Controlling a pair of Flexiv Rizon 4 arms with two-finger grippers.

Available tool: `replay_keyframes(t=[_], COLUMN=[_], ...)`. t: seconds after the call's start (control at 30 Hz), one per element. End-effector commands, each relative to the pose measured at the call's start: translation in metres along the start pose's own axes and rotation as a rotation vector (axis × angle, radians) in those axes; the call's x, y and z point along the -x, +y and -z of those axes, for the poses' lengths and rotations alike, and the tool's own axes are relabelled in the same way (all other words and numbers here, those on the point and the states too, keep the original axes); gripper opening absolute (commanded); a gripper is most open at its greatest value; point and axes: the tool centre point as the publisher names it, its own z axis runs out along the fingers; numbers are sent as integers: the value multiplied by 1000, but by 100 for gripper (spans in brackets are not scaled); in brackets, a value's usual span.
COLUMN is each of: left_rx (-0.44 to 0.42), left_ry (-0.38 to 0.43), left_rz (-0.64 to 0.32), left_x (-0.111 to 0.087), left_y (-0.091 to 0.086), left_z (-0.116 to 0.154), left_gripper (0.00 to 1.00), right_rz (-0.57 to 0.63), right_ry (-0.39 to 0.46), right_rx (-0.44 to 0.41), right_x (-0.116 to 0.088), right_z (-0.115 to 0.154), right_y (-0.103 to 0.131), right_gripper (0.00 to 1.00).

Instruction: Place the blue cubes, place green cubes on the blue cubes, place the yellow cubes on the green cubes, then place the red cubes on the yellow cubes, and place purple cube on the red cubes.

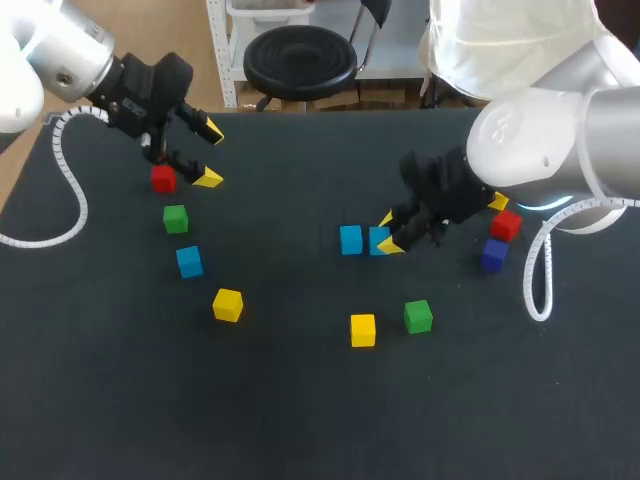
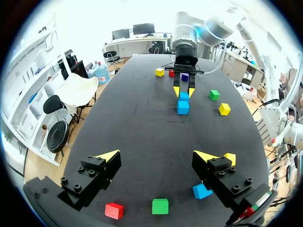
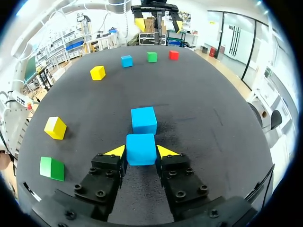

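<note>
My right gripper [image 1: 388, 232] is shut on a blue cube [image 3: 141, 149] low over the table's middle. A second blue cube [image 3: 144, 119] sits just ahead of it, a small gap apart; in the head view this cube [image 1: 350, 239] is left of the held one [image 1: 378, 241]. My left gripper [image 1: 210, 154] hangs open at the far left, holding nothing, beside a red cube [image 1: 163, 179]. Below that lie a green cube [image 1: 175, 218], a third blue cube [image 1: 189, 261] and a yellow cube [image 1: 227, 304].
A yellow cube [image 1: 363, 329] and a green cube [image 1: 418, 316] lie in front of the right gripper. By the right arm sit a red cube [image 1: 506, 225], a purple cube [image 1: 494, 254] and a partly hidden yellow cube [image 1: 498, 201].
</note>
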Motion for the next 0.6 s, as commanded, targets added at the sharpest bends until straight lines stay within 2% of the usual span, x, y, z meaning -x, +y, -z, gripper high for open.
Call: replay_keyframes(t=[0.03,0.2,0.3,0.33,0.6], left_rx=[3,3,3,3,3], left_ry=[0,0,0,0,0], left_rz=[0,0,0,0,0], left_x=[0,0,0,0,0], left_y=[-1,-1,-1,-1,-1], left_z=[0,0,0,0,0], left_gripper=[100,100,100,100,100], right_rz=[-1,-1,0,1,10], right_ry=[-4,-4,-3,-3,-6], right_rx=[0,6,10,11,8], right_x=[-1,-2,-2,-2,-2], right_z=[-1,-1,-2,-2,1], right_y=[1,1,1,0,-4], right_gripper=[0,4,16,17,10])
